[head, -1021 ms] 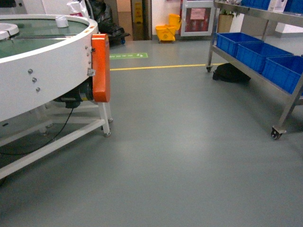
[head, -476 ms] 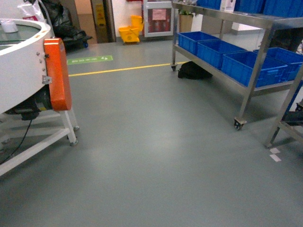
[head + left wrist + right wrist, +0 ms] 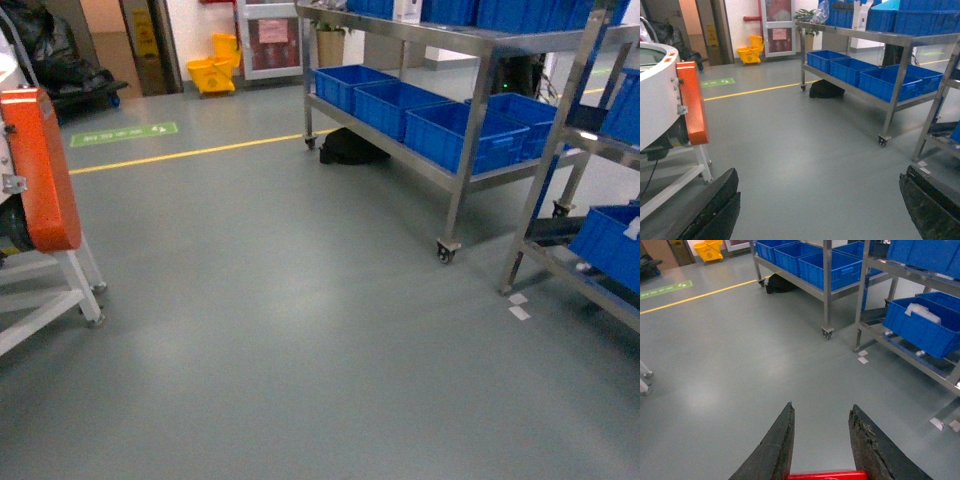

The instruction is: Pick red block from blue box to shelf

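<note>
The right gripper (image 3: 821,440) pinches the red block (image 3: 826,474) at bottom centre, in transit. The left gripper (image 3: 817,210) gapes empty. Next move, likely: turn toward the shelf (image 3: 480,110), upper right.

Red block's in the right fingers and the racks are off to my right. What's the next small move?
Probably keep turning the base right until the shelf is square ahead. The red block sits at the base of the right gripper, and the rack is still off-centre across open floor, out of reach.
</note>
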Tool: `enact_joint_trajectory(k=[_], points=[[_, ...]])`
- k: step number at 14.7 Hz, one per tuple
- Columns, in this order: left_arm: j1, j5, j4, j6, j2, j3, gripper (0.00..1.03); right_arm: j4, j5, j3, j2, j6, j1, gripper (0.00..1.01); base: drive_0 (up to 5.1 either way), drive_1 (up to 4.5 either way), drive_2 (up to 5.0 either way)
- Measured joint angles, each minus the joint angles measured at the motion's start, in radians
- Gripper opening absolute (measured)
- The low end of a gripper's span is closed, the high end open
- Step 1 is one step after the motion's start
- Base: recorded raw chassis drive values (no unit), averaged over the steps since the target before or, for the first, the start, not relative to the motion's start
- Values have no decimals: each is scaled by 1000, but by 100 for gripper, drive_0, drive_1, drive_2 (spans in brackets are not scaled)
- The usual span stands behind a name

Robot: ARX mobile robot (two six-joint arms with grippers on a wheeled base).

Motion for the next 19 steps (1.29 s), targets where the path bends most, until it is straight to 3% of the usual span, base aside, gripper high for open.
enact_joint_trajectory(k=[19], points=[[-2, 0, -3, 0, 0, 0, 98, -3, 0, 0, 0, 0, 0, 27, -112, -112, -112]])
